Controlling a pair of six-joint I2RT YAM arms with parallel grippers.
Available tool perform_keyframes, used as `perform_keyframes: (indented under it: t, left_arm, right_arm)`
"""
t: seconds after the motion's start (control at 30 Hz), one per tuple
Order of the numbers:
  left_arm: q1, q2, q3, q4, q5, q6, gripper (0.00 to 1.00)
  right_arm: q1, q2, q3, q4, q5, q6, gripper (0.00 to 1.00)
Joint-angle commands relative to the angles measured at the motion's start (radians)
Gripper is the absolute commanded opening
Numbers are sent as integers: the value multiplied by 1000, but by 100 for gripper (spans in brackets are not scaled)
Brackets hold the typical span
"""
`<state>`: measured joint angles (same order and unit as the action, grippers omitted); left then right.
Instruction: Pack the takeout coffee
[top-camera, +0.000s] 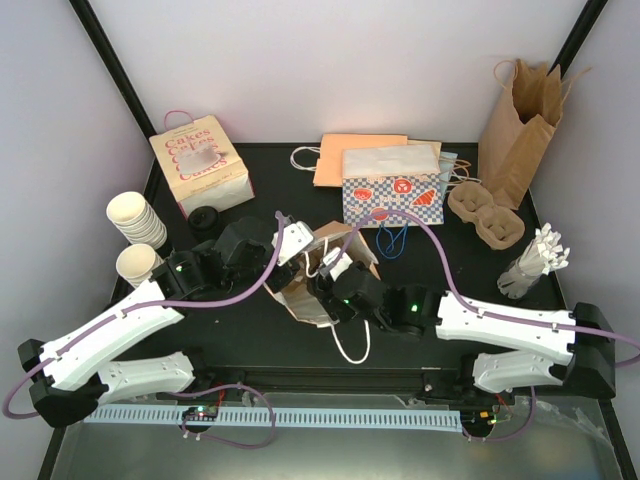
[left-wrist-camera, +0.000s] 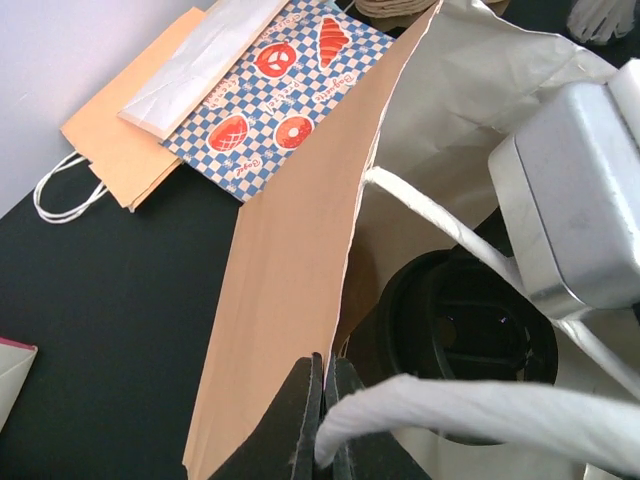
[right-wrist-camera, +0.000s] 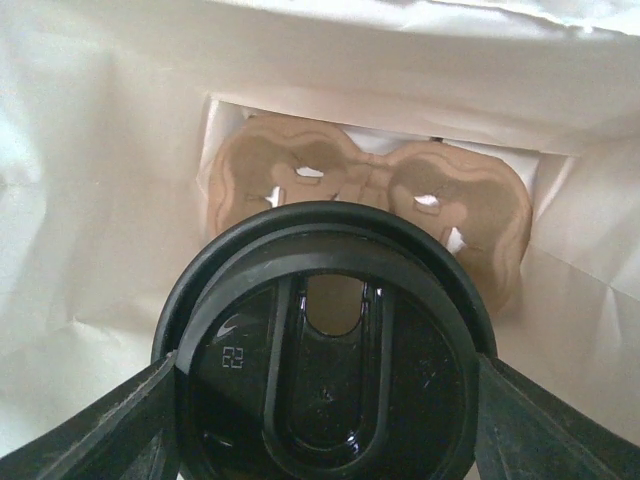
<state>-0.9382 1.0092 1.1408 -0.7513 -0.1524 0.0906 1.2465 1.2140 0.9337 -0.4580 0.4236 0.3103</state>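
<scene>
- My right gripper (right-wrist-camera: 320, 440) clamped the takeout coffee (right-wrist-camera: 325, 330) inside the paper bag (right-wrist-camera: 90, 200), above a pulp cup carrier (right-wrist-camera: 270, 170).
- My left gripper (left-wrist-camera: 325, 410) pinched the bag's rim.
- Its lid (right-wrist-camera: 330, 400) read "22"; the box (top-camera: 200, 165) read "Cakes".

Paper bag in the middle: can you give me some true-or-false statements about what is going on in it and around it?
1. The right end effector grips the takeout coffee at its black lid, inside the paper bag. True.
2. The bag holds nothing else. False: a cardboard cup carrier lies at its bottom.
3. The left end effector is pinched on the bag's rim. True.
4. The stacked cups on the far left wear lids. False: they are lidless.
</scene>
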Motion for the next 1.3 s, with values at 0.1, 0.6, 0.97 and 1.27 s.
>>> perform_keyframes:
  t: [0.1, 0.6, 0.97, 1.27]
  left_arm:
    - [-10, -3, -2, 53, 36, -41, 2]
    - [-13, 26, 65, -1, 45, -209, 2]
    - [-14, 19, 38, 21, 115, -208, 1]
    - [-25, 11, 12, 14, 158, -173, 2]
  right_arm:
    - [77, -30, -71, 77, 94, -33, 64]
    - [131, -65, -160, 155, 196, -54, 64]
    - [131, 10, -112, 121, 196, -108, 64]
    - [131, 17, -81, 105, 239, -73, 64]
